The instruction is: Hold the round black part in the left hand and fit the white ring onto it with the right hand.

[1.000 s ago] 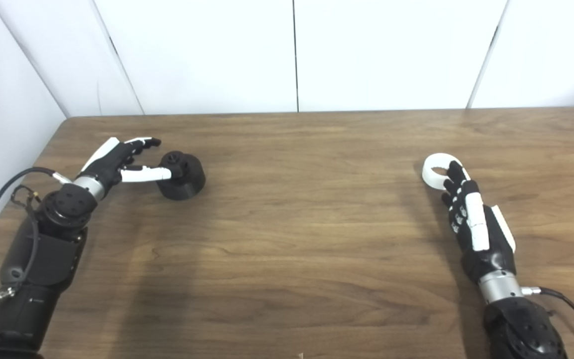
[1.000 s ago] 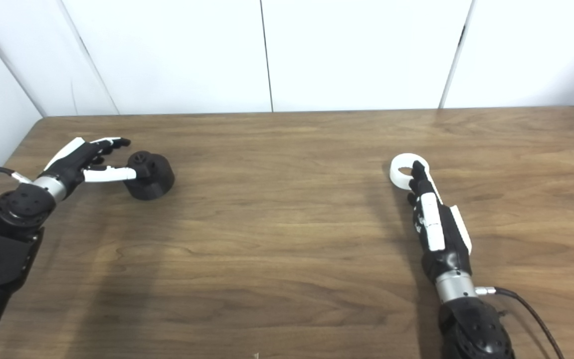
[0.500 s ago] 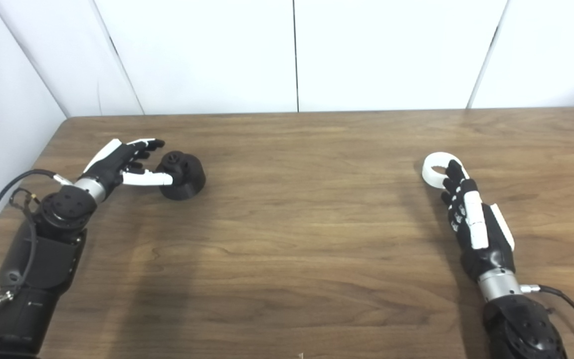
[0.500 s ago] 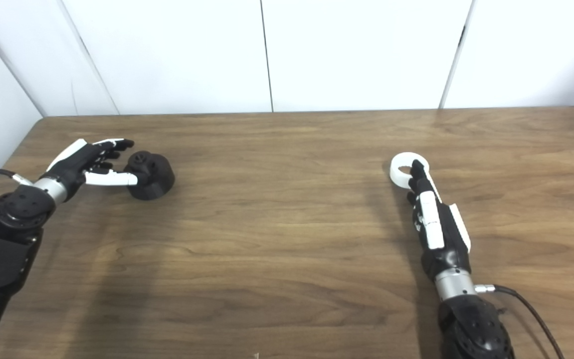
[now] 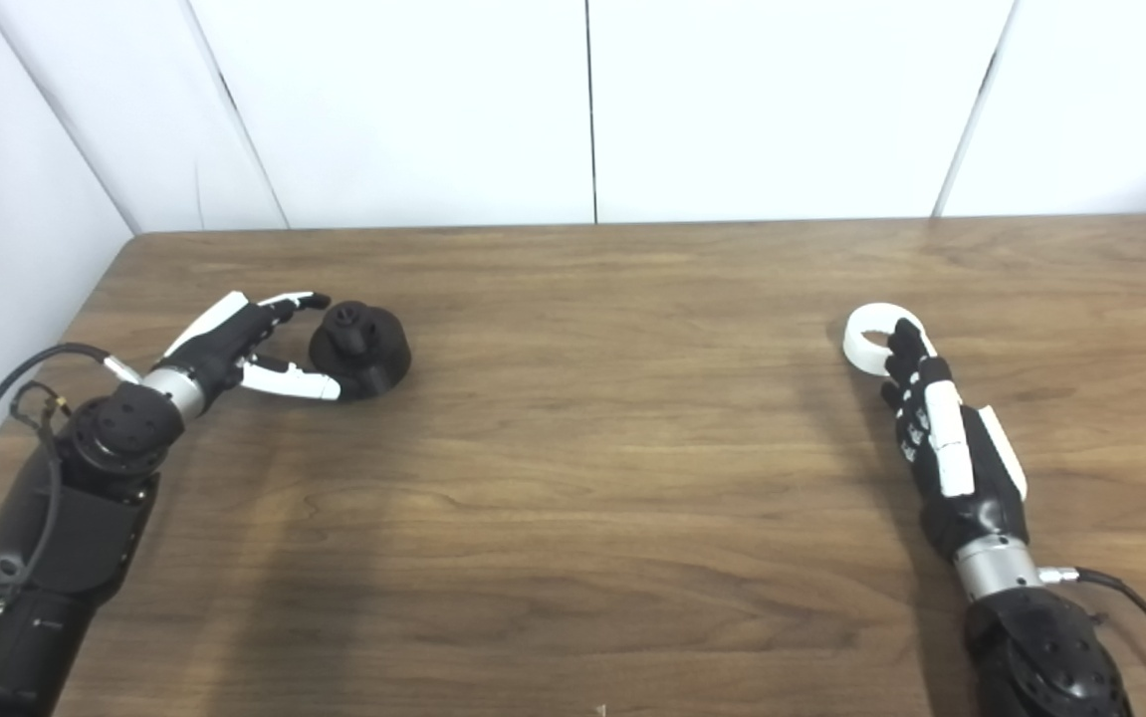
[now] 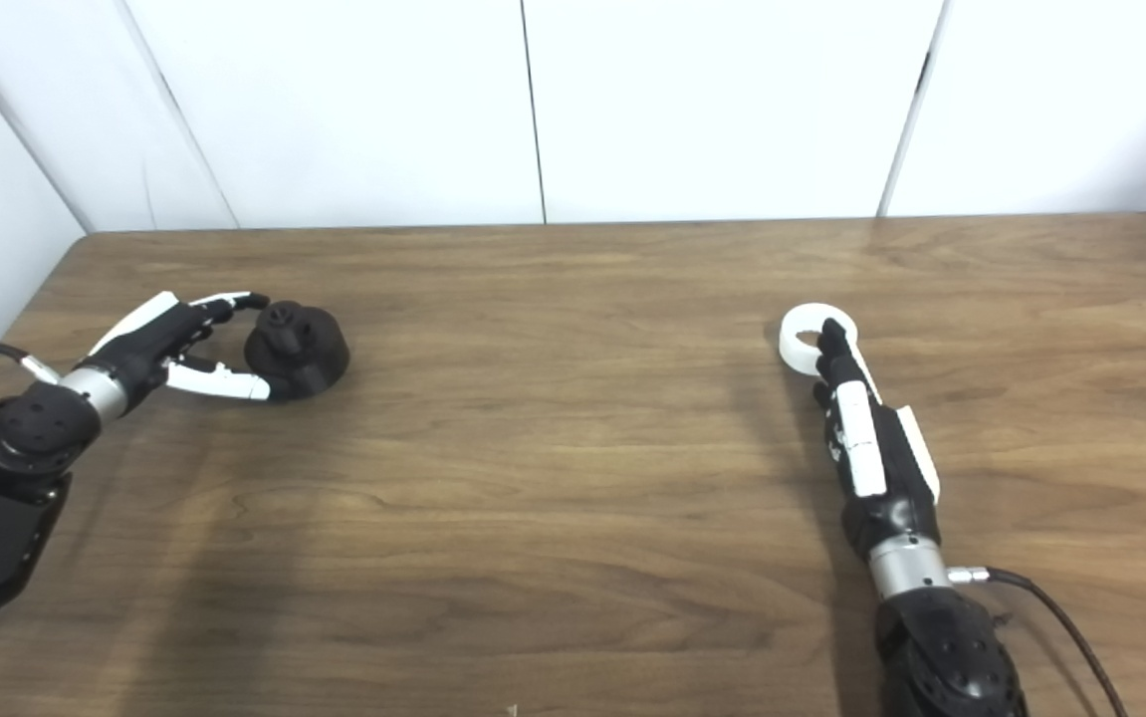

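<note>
Over the last second the left robot hand [image 5: 234, 344] has spread around the round black plastic part [image 5: 358, 337] on the wooden desk [image 5: 592, 448], not yet gripping. The right robot hand [image 5: 941, 438], fingers extended, touches the white plastic ring [image 5: 866, 334], ungrasped.

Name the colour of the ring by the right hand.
White, plain; the ring shows best in the left eye view.

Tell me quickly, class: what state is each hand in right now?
Left hand: open, fingers and thumb spread around the round black part, not yet closed on it.
Right hand: fingertips at the white ring; open, not gripping it.
</note>
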Available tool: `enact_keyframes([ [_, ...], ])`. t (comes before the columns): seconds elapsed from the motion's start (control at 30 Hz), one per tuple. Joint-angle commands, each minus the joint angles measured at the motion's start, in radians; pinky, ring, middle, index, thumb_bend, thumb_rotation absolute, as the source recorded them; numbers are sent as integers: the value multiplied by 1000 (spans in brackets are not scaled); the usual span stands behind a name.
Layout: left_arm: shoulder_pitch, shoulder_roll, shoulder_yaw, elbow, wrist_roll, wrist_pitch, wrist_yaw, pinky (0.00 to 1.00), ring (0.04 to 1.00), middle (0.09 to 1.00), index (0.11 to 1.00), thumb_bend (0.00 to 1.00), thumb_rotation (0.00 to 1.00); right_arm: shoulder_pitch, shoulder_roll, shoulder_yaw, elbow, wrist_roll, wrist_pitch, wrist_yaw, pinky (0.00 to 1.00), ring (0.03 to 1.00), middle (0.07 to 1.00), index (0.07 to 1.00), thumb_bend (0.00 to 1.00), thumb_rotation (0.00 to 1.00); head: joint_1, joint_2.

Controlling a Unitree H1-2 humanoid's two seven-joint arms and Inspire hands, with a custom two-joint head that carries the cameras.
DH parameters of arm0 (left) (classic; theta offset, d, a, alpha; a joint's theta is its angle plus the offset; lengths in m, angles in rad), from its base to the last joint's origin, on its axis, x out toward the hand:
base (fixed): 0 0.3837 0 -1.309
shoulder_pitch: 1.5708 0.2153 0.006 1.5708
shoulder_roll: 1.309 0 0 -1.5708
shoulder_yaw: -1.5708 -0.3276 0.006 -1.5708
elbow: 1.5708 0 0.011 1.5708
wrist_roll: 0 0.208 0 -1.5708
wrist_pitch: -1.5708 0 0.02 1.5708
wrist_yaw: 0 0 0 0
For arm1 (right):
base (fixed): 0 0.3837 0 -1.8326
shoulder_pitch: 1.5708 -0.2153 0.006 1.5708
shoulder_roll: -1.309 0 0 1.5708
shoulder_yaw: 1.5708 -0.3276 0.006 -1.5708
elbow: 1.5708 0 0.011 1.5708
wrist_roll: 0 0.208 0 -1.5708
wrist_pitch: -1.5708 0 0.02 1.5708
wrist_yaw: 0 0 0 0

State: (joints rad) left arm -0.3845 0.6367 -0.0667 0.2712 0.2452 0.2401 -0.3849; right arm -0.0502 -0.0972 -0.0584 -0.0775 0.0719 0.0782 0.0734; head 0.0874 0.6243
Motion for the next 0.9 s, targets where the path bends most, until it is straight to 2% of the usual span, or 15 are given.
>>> enact_keyframes([
  [0.0,-33,43,4,-22,8,-31,2,993,1000,1000,919,1000,246,-9,-8,-2,7,-4,-15,-3,1000,1000,982,970,509,1000,1,1],
  [0.4,-36,33,-7,1,25,-46,32,995,1000,1000,901,1000,216,-10,-15,-5,6,1,-11,0,1000,1000,985,977,517,1000,-1,1],
  [0.67,-39,17,-6,21,31,-63,49,1000,1000,995,882,1000,178,-13,-15,-6,4,3,-17,0,1000,1000,984,986,487,1000,-2,-4],
  [0.87,-31,5,-5,37,64,-94,100,994,1000,959,852,1000,172,-8,-14,-7,-5,3,-13,-2,1000,1000,978,984,481,1000,-2,-10],
])
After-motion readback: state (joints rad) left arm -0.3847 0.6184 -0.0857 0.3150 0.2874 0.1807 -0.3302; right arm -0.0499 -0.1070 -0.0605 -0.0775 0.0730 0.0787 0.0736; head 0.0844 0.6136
